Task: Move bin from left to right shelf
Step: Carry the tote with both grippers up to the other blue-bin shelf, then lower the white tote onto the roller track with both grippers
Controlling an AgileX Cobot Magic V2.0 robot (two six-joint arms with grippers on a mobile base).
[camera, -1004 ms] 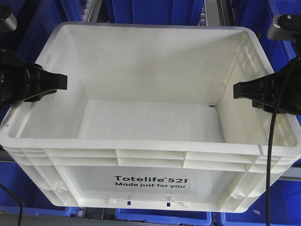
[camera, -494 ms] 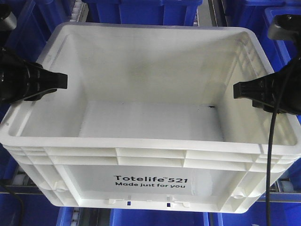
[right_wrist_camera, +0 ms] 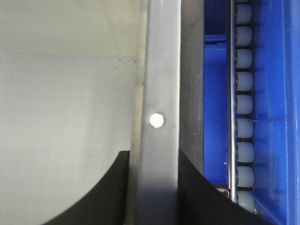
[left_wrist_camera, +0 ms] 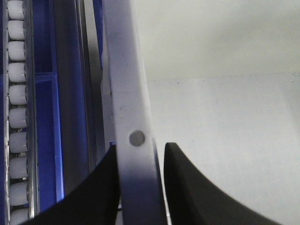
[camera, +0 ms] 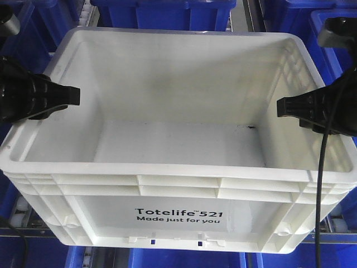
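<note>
The bin [camera: 178, 170], a large white tote printed "Totelife 521", fills the front view, empty inside. My left gripper [camera: 72, 96] clamps its left rim and my right gripper [camera: 281, 107] clamps its right rim. In the left wrist view the left gripper [left_wrist_camera: 140, 146] has its dark fingers [left_wrist_camera: 101, 187] on both sides of the bin's rim [left_wrist_camera: 126, 84]. In the right wrist view the right gripper [right_wrist_camera: 152, 154] grips the bin's rim [right_wrist_camera: 161, 70] the same way, one finger inside and one outside the wall.
Blue bins [camera: 167, 11] lie behind, beside and below the white tote. A metal shelf rail [camera: 33, 233] crosses under it. Roller tracks run along the outer sides, one at the left [left_wrist_camera: 16, 117] and one at the right [right_wrist_camera: 243, 117].
The blue bins and shelf rails around the white tote have shifted in the front view, while the tote and both grippers keep the same place in the frame.
</note>
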